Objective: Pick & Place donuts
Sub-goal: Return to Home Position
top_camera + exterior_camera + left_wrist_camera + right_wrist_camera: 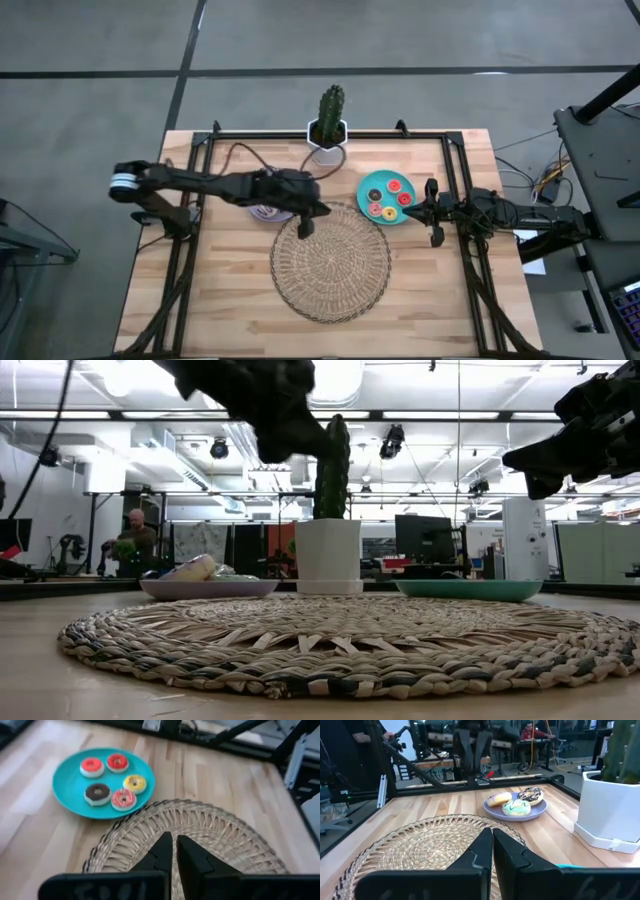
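Wooden table point(160, 300), light planks; contents listed from its left side across.

Left arm point(190, 182): dark, reaching in from the left, raised above the tabletop.

Left gripper point(173, 840): both fingers pressed together, empty. It hangs over the left far rim of the mat and faces the teal plate.

Lavender plate point(520, 818): just beside the mat and partly hidden under the left arm in the high view. It carries three of the larger donuts, packed close together, one leaning on another:
- pale yellow donut point(498, 799)
- brown-white donut point(530, 795)
- white-green donut point(514, 807)

Cactus point(331, 103): upright in a white pot point(327, 140), at the table's far edge, between the two plates.

Wicker mat point(330, 262): round and woven, at mid-table, nearer than both plates.

Teal plate point(65, 795): right of the cactus, its rim meeting the mat's edge. It carries five tiny donuts, all lying flat and near one another:
- orange-red donut point(91, 766)
- red donut point(117, 762)
- yellow donut point(134, 783)
- dark brown donut point(97, 793)
- pink donut point(123, 798), with sprinkles

Right gripper point(492, 834): fingers closed tight against each other, empty. It is in the air just beside the teal plate's right side, facing across the mat toward the lavender plate.

Right arm point(540, 215): dark, entering from the table's right side.

Person point(135, 530): in the room beyond the table, seen in the low view.
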